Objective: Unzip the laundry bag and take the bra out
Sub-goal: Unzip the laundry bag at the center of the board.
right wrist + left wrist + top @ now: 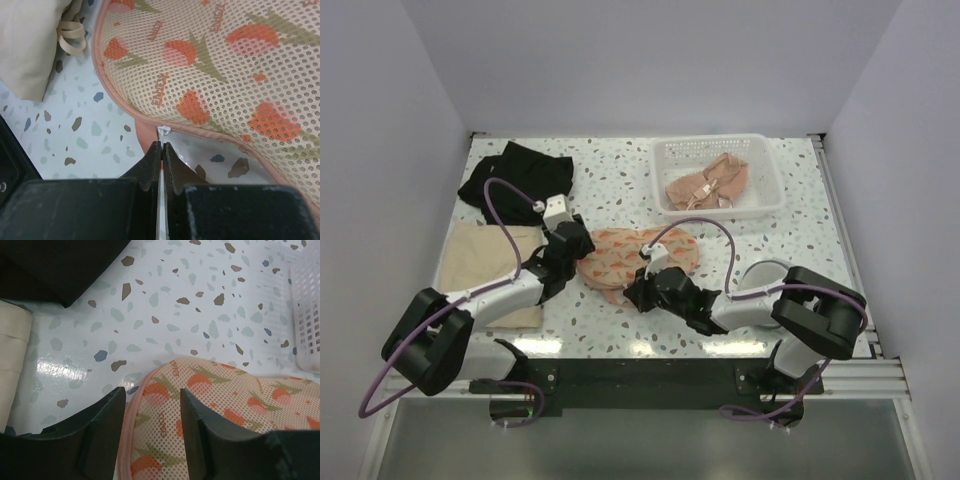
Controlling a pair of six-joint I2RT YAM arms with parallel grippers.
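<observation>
Mesh laundry bag (638, 258), right hand (162, 146) pinching its zipper pull (164, 132), left hand (151, 401) parted astride its edge

far right: basket (720, 213) blocks | open: bare table (615, 170) between basket, black cloth (515, 175)

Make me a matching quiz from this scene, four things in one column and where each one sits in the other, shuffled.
Things:
1. laundry bag
2. black garment
3. white basket
4. beige cloth

Places:
A. far right
B. left side, nearer the arm bases
C. far left corner
D. centre

Pairs: 1-D, 2-C, 3-A, 4-B
</observation>
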